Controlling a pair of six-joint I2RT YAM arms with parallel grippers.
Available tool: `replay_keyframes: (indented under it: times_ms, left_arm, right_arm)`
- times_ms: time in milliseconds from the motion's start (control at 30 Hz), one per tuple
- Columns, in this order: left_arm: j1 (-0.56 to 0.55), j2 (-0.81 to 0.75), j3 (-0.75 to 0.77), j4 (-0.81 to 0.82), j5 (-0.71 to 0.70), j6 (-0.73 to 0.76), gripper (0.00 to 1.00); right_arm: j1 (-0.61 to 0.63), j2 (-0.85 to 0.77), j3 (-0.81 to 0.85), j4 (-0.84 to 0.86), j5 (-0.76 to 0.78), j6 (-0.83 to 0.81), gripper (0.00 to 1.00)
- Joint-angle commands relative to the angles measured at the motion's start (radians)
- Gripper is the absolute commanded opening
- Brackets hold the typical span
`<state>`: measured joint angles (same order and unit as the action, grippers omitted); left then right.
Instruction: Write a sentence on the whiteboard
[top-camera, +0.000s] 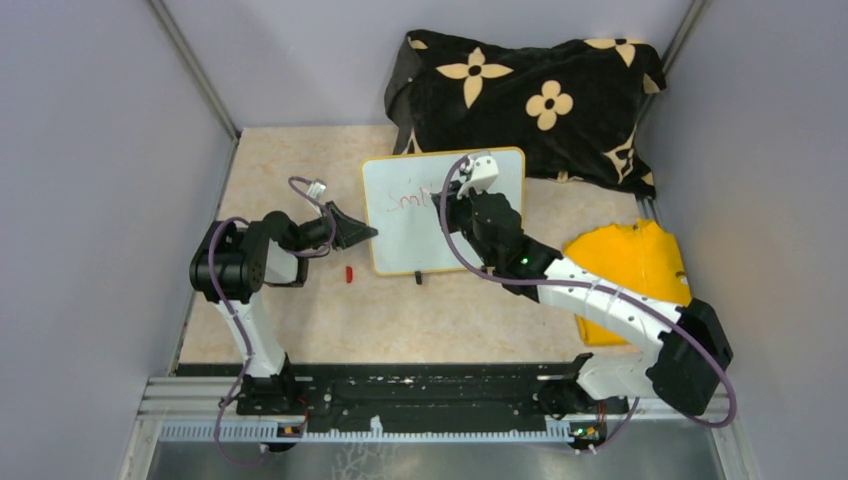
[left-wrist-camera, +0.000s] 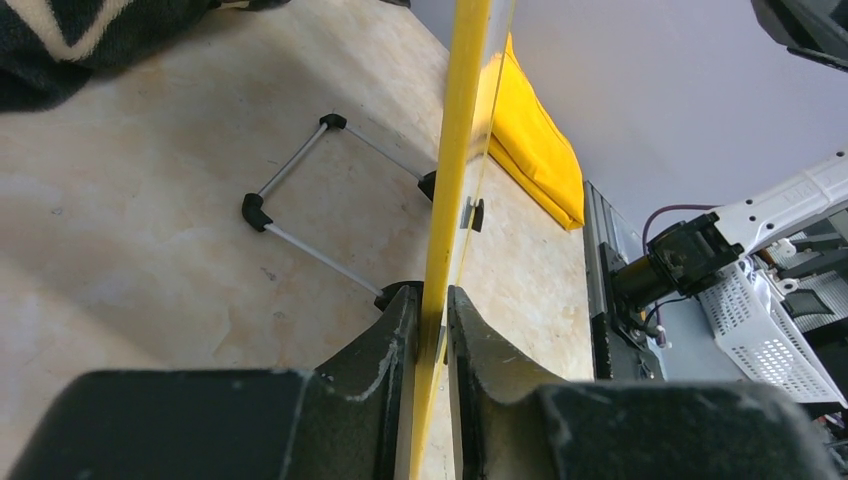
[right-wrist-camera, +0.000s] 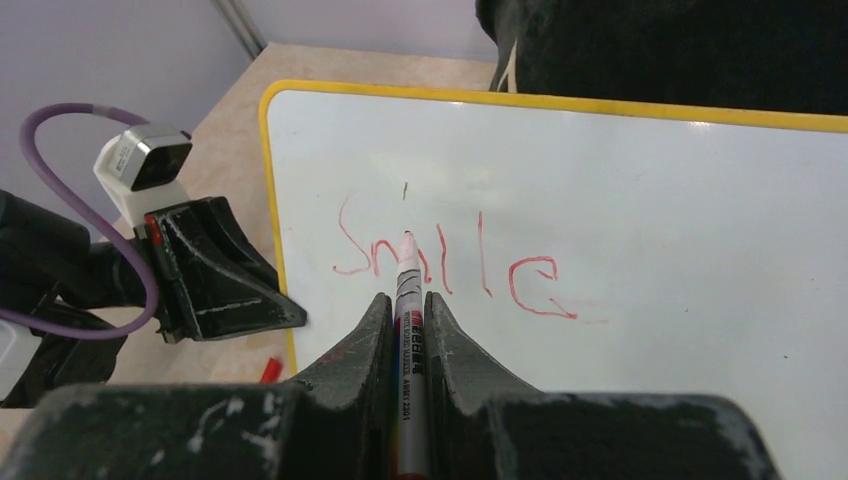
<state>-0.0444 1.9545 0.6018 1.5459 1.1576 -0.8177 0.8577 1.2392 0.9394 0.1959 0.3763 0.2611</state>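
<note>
The whiteboard (top-camera: 425, 245), white with a yellow frame, stands tilted at the table's middle. Red lettering (right-wrist-camera: 450, 265) on it reads "Smile" in one line; it also shows faintly in the top view (top-camera: 405, 200). My right gripper (right-wrist-camera: 405, 300) is shut on a white marker (right-wrist-camera: 404, 265), whose tip is just off the board near the word. In the top view the right gripper (top-camera: 450, 195) is over the board's upper middle. My left gripper (left-wrist-camera: 432, 300) is shut on the board's yellow left edge (left-wrist-camera: 455, 150) and shows in the top view (top-camera: 362, 235).
A red marker cap (top-camera: 349, 273) lies on the table left of the board. A black flower-patterned cloth (top-camera: 530, 95) lies behind it, and a yellow cloth (top-camera: 630, 265) to its right. The board's wire stand (left-wrist-camera: 300, 200) rests behind it. Grey walls enclose the table.
</note>
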Motion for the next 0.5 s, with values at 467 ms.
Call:
replay_keyframes:
  times_ms: [467]
  left_arm:
    - [-0.007,0.010,0.011,0.090,0.013,0.036,0.18]
  right_arm:
    - [-0.001,0.103,0.119,0.074,0.030,-0.028,0.00]
